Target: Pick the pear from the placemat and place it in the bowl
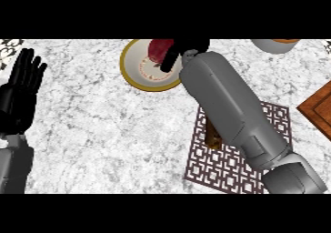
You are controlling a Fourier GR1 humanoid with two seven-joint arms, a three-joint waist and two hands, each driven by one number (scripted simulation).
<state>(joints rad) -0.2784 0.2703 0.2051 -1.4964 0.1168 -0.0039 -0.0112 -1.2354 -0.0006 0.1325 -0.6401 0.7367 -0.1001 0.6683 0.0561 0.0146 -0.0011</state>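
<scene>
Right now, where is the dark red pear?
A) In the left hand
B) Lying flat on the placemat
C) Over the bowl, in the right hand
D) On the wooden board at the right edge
C: the pear shows above the bowl at its far side, with the right hand curled against it, well away from the placemat.

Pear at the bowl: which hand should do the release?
Right. The right hand is curled round the pear over the bowl; the left hand rests open at the view's left edge, well away from the bowl.
</scene>
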